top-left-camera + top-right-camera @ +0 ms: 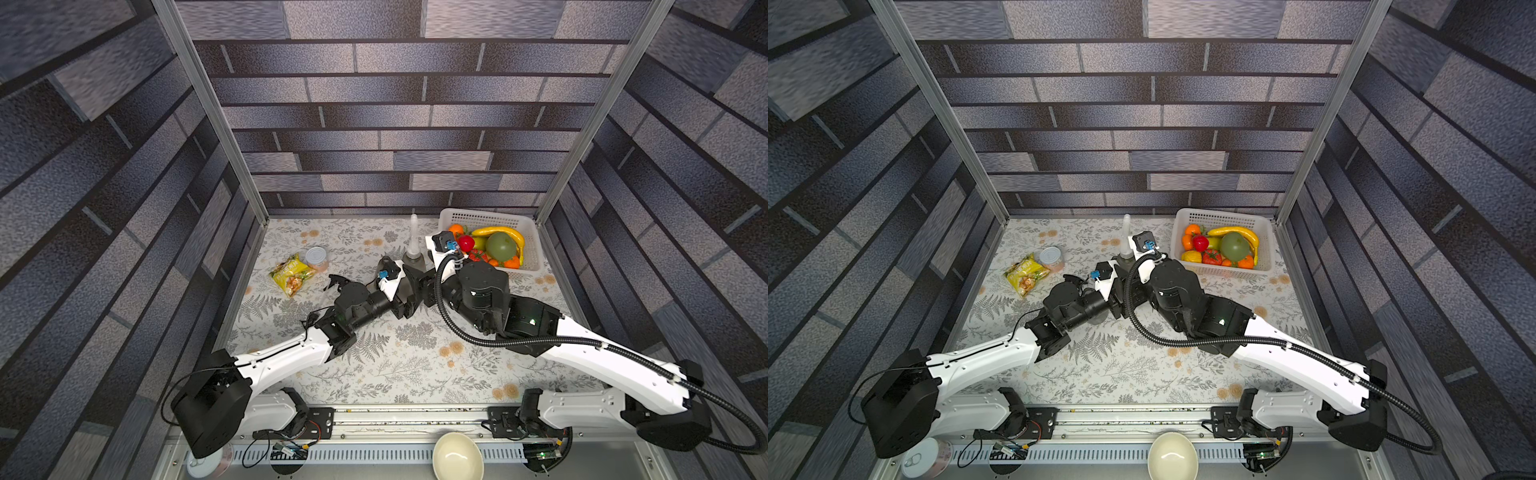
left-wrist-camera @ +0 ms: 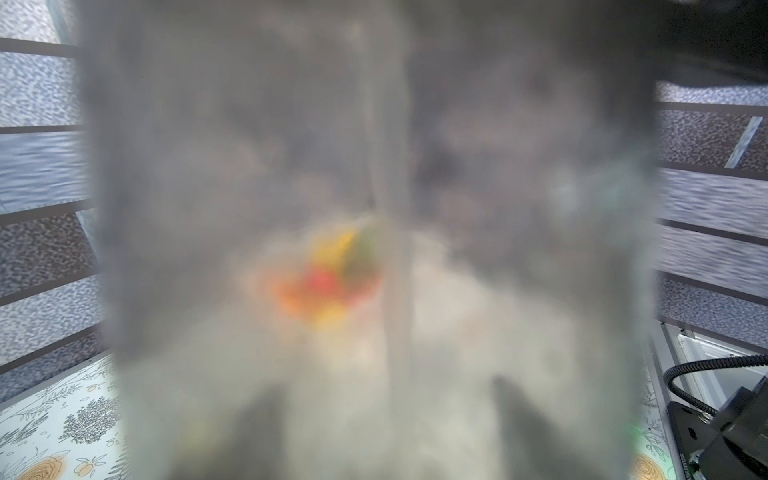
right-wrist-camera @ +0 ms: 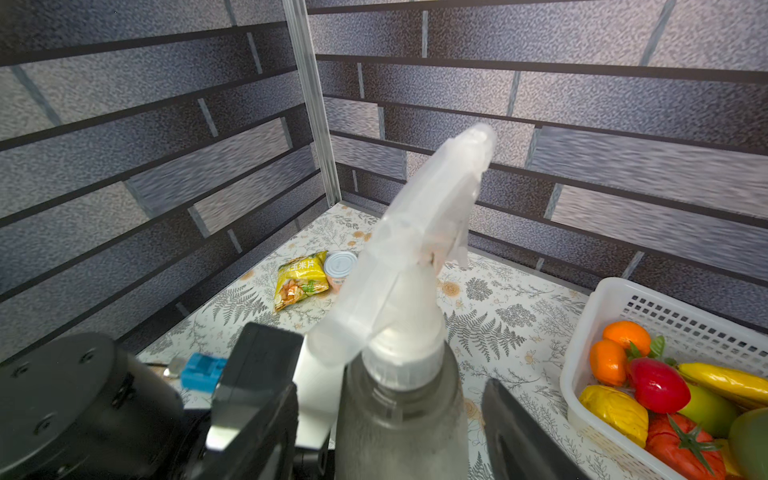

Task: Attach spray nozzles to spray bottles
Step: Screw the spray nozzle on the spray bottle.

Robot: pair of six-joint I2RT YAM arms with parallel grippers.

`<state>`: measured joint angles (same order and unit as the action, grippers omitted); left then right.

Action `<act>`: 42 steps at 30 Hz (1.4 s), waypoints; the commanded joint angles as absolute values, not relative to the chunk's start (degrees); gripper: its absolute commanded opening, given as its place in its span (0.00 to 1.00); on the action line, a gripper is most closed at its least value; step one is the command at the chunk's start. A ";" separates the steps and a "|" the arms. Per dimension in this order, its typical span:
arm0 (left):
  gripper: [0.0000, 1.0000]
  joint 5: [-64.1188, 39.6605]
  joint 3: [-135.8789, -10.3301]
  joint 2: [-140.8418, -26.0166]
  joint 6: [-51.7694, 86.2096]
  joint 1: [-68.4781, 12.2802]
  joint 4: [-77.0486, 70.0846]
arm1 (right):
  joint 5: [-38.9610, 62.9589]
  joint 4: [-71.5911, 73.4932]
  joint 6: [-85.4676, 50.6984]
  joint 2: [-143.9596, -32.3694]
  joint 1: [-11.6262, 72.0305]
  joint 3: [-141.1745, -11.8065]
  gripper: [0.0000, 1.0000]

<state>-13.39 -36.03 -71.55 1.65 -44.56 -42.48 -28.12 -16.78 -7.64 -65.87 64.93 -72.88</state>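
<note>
Found, in both top views, the bottle [image 1: 412,262] upright over the desk [image 1: 395,365], near the basket [image 1: 486,217], with the white nozzle [image 1: 413,235] on its neck. Judged it lifted, not resting.

Saw little in the left wrist view but blurred bottle wall and tube [image 2: 395,270]. Made out the left end effector [image 2: 390,432] clamped low on the bottle, likely to stop the body spinning under a turning cap.

Caught, in the right wrist view, the right end effector [image 3: 395,446] with jaws apart, flanking the bottle's shoulder without touching. Judged the nozzle still on, needing another grip.
</note>
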 commanded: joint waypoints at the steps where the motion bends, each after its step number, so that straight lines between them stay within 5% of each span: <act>1: 0.79 -15.27 -36.01 -69.53 0.90 -44.19 -44.35 | -22.52 -22.66 -6.25 -62.22 65.40 -70.87 0.71; 5: 0.79 -16.78 -36.50 -69.18 0.92 -44.13 -42.77 | -13.70 -22.60 -2.67 -57.35 61.75 -66.86 0.67; 10: 0.79 -19.43 -37.01 -67.74 1.18 -44.21 -40.33 | 18.44 -16.11 -3.99 -52.95 43.89 -63.48 0.66; 16: 0.79 -21.69 -37.52 -66.88 1.68 -44.34 -38.47 | 36.54 -14.68 -5.02 -57.86 35.29 -69.46 0.67; 42: 0.79 -23.53 -39.89 -67.67 1.46 -45.53 -37.00 | 39.91 -11.09 -7.65 -68.20 34.06 -74.11 0.39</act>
<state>-22.39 -37.43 -67.96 1.72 -45.04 -35.70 39.18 -12.64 -7.05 -68.25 34.33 -73.80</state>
